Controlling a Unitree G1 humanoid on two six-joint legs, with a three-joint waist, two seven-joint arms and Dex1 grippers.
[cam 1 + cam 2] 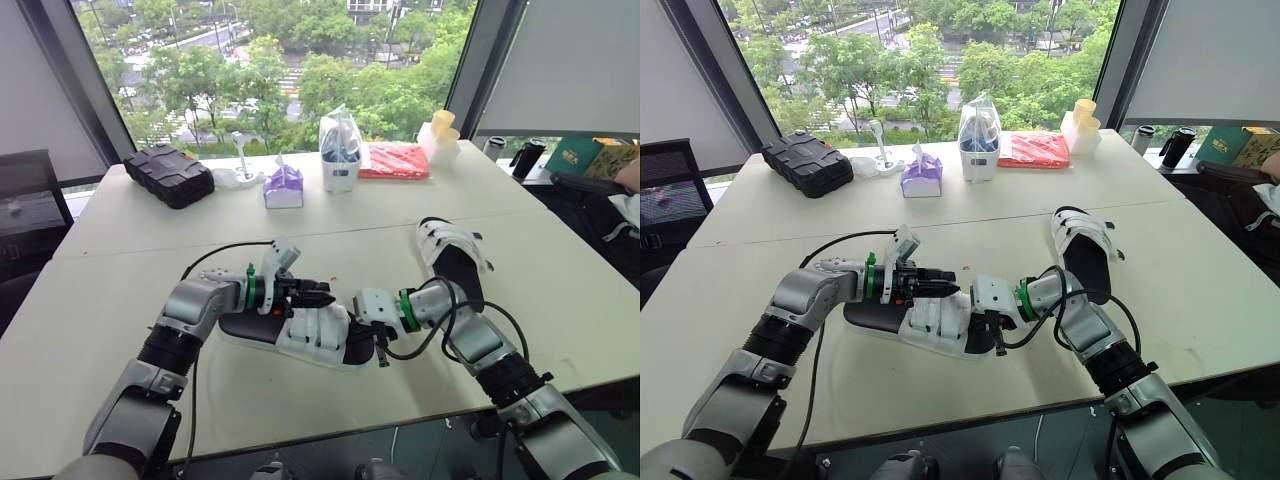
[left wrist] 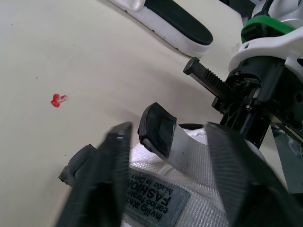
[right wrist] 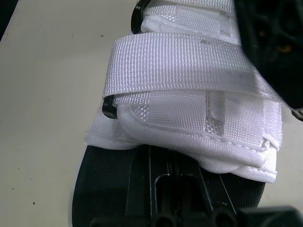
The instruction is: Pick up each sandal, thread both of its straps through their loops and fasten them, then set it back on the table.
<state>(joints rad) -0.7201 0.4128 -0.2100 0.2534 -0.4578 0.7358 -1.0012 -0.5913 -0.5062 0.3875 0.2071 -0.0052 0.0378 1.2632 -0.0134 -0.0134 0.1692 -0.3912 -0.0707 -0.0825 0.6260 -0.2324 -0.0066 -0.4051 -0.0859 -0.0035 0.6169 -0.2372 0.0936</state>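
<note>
1. Head view: the near sandal (image 1: 300,338) lies by the table's (image 1: 120,300) front edge, and the second sandal (image 1: 452,255) lies toward the right edge. By the far edge, a purple tissue box (image 1: 283,187) shows one tissue.
2. Left wrist view: the left gripper (image 2: 166,135) is about half open and holds nothing. We should close squarely on the strap tab (image 2: 156,127).
3. Right wrist view: a white strap (image 3: 184,71) seems threaded. For the right gripper (image 1: 378,343), we cannot tell.

Counter (image 1: 120,240), one. Purple tissue pack (image 1: 283,186), one. Sandals, two: first sandal (image 1: 300,335) and second sandal (image 1: 452,255), both well apart from the tissue pack. Black case (image 1: 168,174), one, near it. Bagged white container (image 1: 340,155), one, just beside it. Red packet (image 1: 393,160), one, farther from it. Yellow-topped white stack (image 1: 441,135), one, farther still.
</note>
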